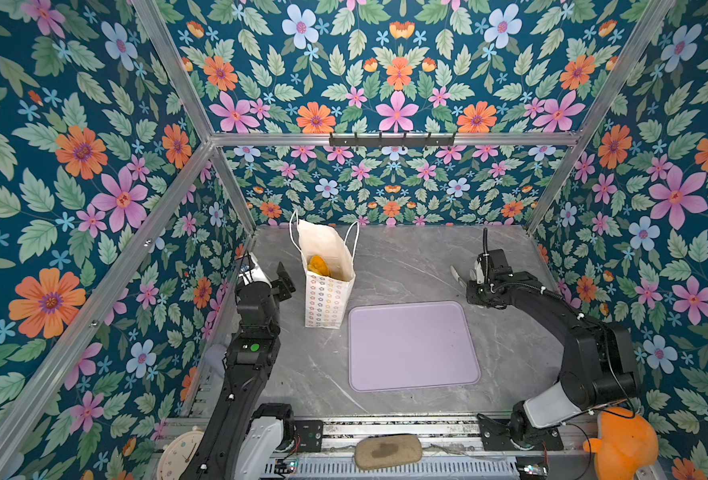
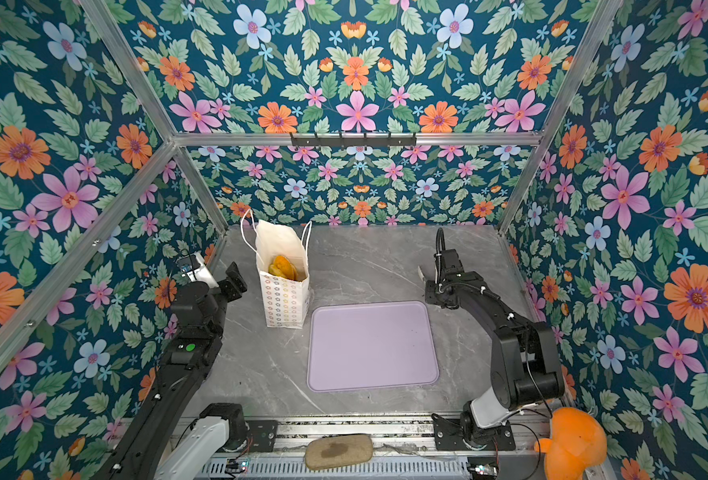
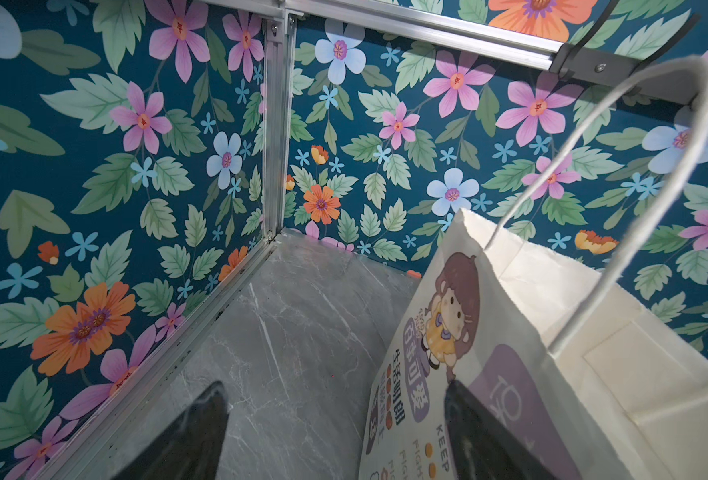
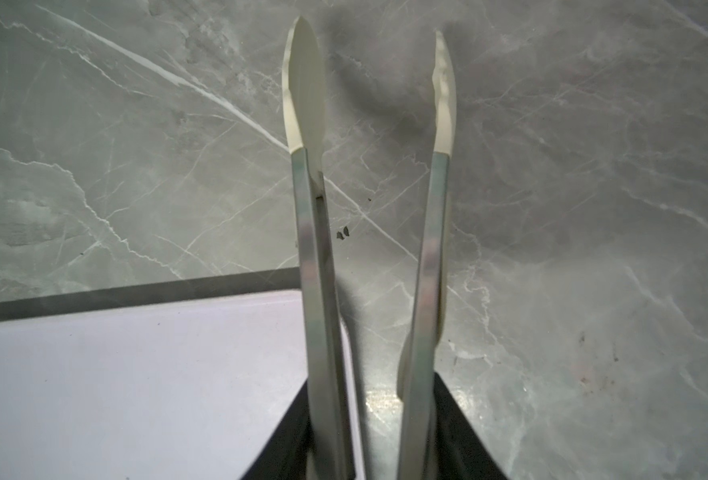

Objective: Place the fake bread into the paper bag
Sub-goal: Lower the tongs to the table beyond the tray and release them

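L hand (image 3: 335,390) splayed by bag (image 1: 327,299), bread (image 1: 318,266) inside; R hand (image 4: 373,395) grips tongs (image 4: 314,249).

top views: high, both share whole table (image 1: 406,257) | wrists: close, low

We see the paper bag (image 1: 327,299) in matt paper, the fake bread (image 1: 318,266) glossy. Desk (image 1: 406,257): smooth marble look; tongs (image 4: 314,249) metal w/ cream tips.

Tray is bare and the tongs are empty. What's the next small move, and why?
Probably lower the tongs to the table with the right gripper and let them go. The left gripper's jaws stand open and empty, close beside the bag's printed side. The fake bread shows inside the bag, the tray is bare, and the tongs in the right gripper hold nothing, so loading looks finished.
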Action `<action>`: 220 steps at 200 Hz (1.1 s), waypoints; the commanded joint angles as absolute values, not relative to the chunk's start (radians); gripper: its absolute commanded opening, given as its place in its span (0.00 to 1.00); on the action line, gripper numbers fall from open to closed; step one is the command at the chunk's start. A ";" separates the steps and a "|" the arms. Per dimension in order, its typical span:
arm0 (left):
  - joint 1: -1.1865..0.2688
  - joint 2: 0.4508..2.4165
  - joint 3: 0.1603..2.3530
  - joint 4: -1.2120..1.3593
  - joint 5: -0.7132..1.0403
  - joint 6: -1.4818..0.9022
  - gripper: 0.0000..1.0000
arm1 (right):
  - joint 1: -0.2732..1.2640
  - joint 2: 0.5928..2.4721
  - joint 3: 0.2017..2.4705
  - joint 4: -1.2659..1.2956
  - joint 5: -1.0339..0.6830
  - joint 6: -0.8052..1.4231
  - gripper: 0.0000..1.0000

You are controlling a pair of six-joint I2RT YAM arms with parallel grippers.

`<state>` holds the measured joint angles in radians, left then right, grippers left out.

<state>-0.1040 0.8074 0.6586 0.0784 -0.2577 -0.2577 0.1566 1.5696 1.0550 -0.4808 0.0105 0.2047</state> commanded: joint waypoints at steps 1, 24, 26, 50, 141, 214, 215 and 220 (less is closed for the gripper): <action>-0.103 0.816 0.659 0.107 -0.234 -0.265 0.82 | 0.132 1.606 1.069 -0.443 0.049 0.170 0.40; -0.103 0.816 0.659 0.107 -0.230 -0.267 0.82 | 0.112 1.650 1.095 -0.465 0.037 0.151 0.41; -0.103 0.816 0.659 0.107 -0.230 -0.267 0.82 | 0.111 1.665 1.101 -0.470 0.036 0.149 0.41; -0.103 0.821 0.668 0.099 -0.221 -0.259 0.83 | 0.105 1.748 1.149 -0.508 0.040 0.132 0.44; -0.087 0.885 0.672 0.109 -0.248 -0.261 0.83 | 0.080 1.798 1.185 -0.536 -0.007 0.138 0.65; -0.023 1.012 0.553 0.396 -0.253 -0.208 0.85 | -0.010 1.573 1.078 -0.448 -0.084 0.190 0.78; -0.022 1.014 0.552 0.401 -0.251 -0.208 0.85 | -0.010 1.573 1.078 -0.448 -0.084 0.190 0.78; -0.015 1.021 0.537 0.431 -0.247 -0.208 0.85 | -0.021 1.543 1.062 -0.430 -0.094 0.201 0.79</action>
<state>-0.0383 1.0008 0.5865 0.2459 -0.2565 -0.2287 0.0071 1.6512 1.1027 -0.5060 -0.0494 0.1593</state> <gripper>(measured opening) 0.848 0.777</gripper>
